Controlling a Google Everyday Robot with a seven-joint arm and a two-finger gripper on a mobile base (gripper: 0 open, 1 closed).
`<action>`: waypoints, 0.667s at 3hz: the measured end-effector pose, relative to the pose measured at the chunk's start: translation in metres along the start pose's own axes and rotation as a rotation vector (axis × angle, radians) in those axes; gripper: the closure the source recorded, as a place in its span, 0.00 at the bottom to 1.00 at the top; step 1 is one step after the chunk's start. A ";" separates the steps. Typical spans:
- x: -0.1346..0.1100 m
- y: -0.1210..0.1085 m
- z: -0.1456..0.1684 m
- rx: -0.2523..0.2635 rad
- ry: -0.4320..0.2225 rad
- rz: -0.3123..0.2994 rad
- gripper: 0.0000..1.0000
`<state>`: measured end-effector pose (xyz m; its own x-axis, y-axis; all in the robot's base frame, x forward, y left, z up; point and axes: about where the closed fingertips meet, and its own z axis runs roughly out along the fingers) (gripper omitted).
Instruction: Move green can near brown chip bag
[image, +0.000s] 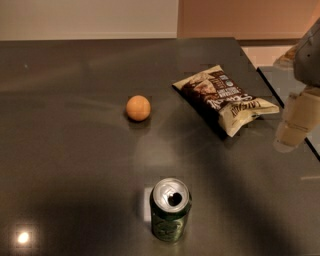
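Note:
The green can (171, 210) stands upright near the front edge of the dark table (70, 150), its silver top open. The brown chip bag (225, 97) lies flat at the back right, dark brown with cream ends and white lettering. My gripper (294, 125) hangs at the right edge of the view, above the table's right side, just right of the bag's cream end and far from the can. It holds nothing that I can see.
An orange ball-like fruit (138, 108) sits mid-table, left of the bag. The table's right edge (280, 100) runs diagonally beside the bag. A pale wall and floor lie beyond the far edge.

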<state>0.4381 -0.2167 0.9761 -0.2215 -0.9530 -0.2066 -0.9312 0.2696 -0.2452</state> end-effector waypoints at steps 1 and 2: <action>0.000 0.000 0.000 0.000 0.000 0.000 0.00; -0.002 0.005 -0.001 -0.026 -0.026 -0.020 0.00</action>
<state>0.4333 -0.2134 0.9758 -0.1959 -0.9540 -0.2268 -0.9426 0.2470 -0.2247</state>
